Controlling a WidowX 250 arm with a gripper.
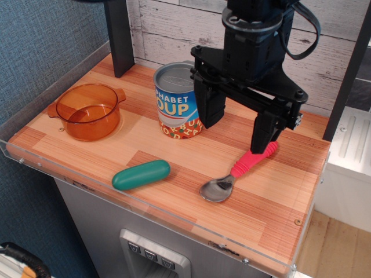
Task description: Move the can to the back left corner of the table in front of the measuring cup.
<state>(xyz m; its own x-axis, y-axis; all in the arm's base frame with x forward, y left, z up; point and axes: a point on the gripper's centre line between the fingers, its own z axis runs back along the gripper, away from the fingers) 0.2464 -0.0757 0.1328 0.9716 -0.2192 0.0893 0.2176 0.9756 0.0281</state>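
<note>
The can (175, 99) stands upright near the middle back of the table (174, 168), with a silver lid, a blue label and a red bottom band. The orange see-through measuring cup (88, 111) sits at the left side, apart from the can. My gripper (236, 124) hangs just right of the can with its two black fingers (210, 104) spread wide. The left finger is beside the can and overlaps its right edge in this view. Nothing is held between the fingers.
A green oblong capsule (141, 174) lies near the front edge. A spoon with a pink handle (239, 171) lies at the front right, under my right finger. A black post (120, 36) stands at the back left. Clear acrylic edges the table.
</note>
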